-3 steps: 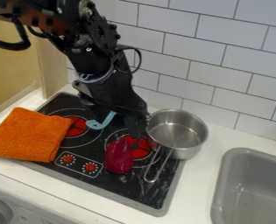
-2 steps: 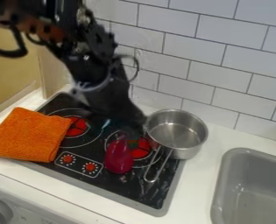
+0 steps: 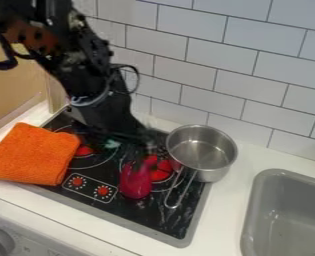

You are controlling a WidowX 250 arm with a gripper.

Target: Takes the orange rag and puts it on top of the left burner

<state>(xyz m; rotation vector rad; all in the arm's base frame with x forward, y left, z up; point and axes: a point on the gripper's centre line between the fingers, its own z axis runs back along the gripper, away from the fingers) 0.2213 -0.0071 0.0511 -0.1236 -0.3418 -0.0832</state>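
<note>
My gripper [image 3: 129, 147] hangs low over the stove between the left burner and the right burner, just above the dark red object. The orange rag [image 3: 31, 154] lies folded across the stove's left edge, partly on the white counter, to the left of the gripper. Its right corner touches the left burner [image 3: 83, 159], whose upper part is hidden behind the arm. A light blue item [image 3: 111, 143] shows partly beside the gripper.
A dark red object [image 3: 135, 181] lies at the right burner [image 3: 161, 170]. The metal pot [image 3: 201, 151] stands at the stove's right rear edge, its handle pointing toward the front. A grey sink [image 3: 284, 215] is at the right, and a tiled wall [image 3: 206, 65] rises behind.
The arm and gripper have shifted left, and more of the light blue item is now covered. The rag, the pot and the dark red object stay where they were.
</note>
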